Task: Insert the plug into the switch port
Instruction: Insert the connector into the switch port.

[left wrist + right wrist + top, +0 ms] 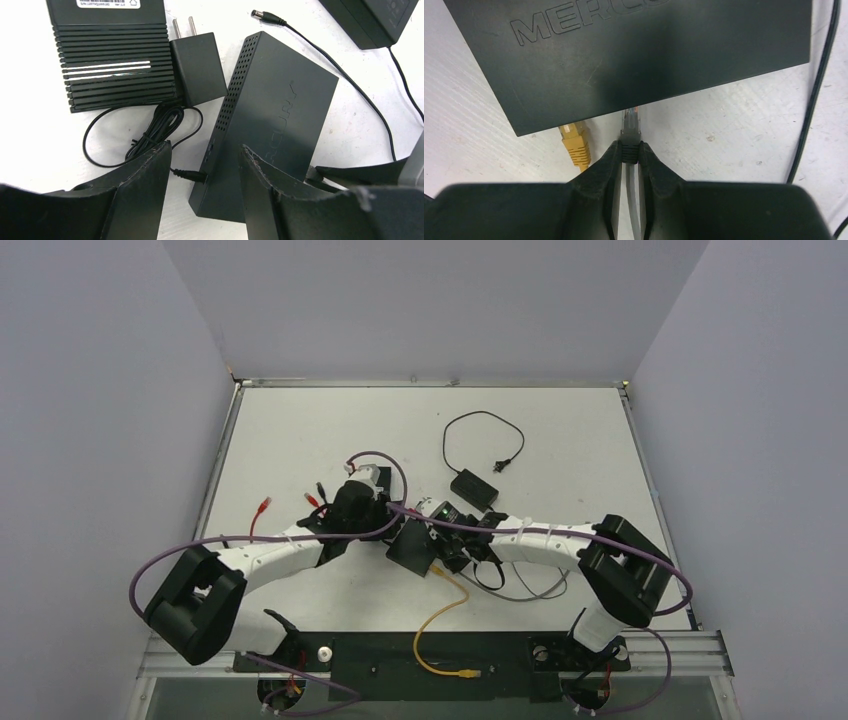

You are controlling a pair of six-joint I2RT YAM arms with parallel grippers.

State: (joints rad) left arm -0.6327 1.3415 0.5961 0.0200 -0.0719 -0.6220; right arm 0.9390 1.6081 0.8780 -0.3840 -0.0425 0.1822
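Right gripper (pixel 630 148) clenched on the plug (pixel 630 121) — push straight ahead, level, into the switch (pixel 649 50); left gripper (pixel 205 151) hangs spread over it.

The tabletop (pixel 300 440) is seen from high above and behind the arm bases (pixel 300 652), far off, facing down and forward. From the left wrist, the switch (pixel 280 110) is viewed close, down between the parted fingers of the left claw (pixel 205 150). From the right wrist, the same switch is viewed far closer, past the right claw (pixel 630 150) pinched on the plug (pixel 630 122). The switch is shared by all three views.
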